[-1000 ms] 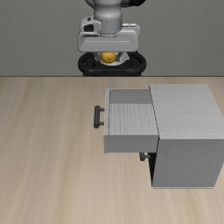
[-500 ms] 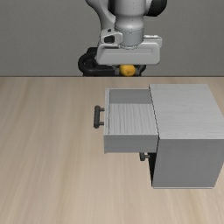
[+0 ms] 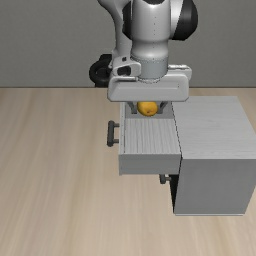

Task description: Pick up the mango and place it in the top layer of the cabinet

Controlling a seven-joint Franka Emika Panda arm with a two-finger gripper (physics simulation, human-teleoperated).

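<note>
A: Claw (image 3: 147, 104), state?
B: Closed on the mango (image 3: 148, 108), held between its fingers, directly under its body.
A: Below the claw?
B: Pulled-out top drawer (image 3: 150, 140) of the cabinet (image 3: 212, 150), on the table (image 3: 50, 170).

Pale wood table (image 3: 50, 190). Grey cabinet (image 3: 215, 150) stands on it. Top drawer (image 3: 148, 145) pulled out of cabinet toward exterior view's left, dark handle (image 3: 113, 133) on its front. Black robot base (image 3: 100, 72) behind cabinet, by table's back edge.
</note>
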